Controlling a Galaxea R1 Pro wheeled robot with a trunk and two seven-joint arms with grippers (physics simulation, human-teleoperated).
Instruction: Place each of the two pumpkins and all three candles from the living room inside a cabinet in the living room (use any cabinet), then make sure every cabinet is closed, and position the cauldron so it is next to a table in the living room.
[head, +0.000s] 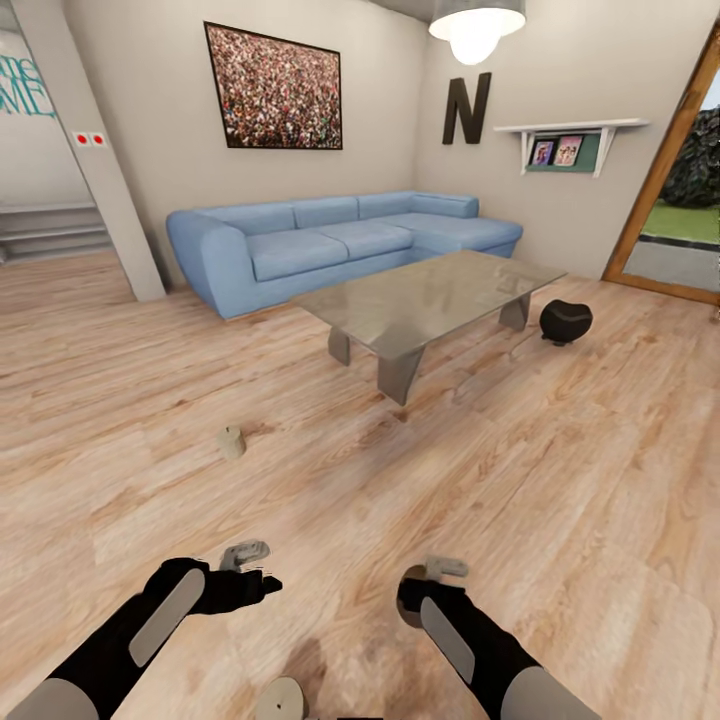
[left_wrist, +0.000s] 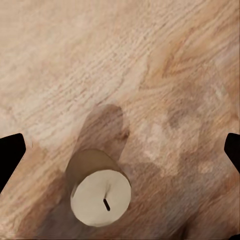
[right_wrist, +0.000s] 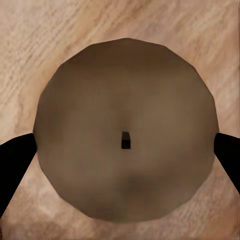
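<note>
Three candles show. One pale candle (head: 231, 441) stands on the plank floor ahead to the left. Another pale candle (head: 280, 700) (left_wrist: 100, 195) stands on the floor close in front of me, below and beside my left gripper (head: 255, 570) (left_wrist: 122, 150), which hangs open above the floor. My right gripper (head: 415, 598) (right_wrist: 125, 150) is shut on a tan-brown candle (head: 408, 607) (right_wrist: 125, 120), with a finger touching each side. The black cauldron (head: 566, 321) sits on the floor by the far right end of the glass coffee table (head: 420, 300). Pumpkins and cabinet are out of view.
A blue corner sofa (head: 330, 245) stands behind the table against the wall. A glass door (head: 690, 200) opens to the right. A pillar (head: 100, 170) and low shelves stand at the far left. Wide plank floor lies between me and the table.
</note>
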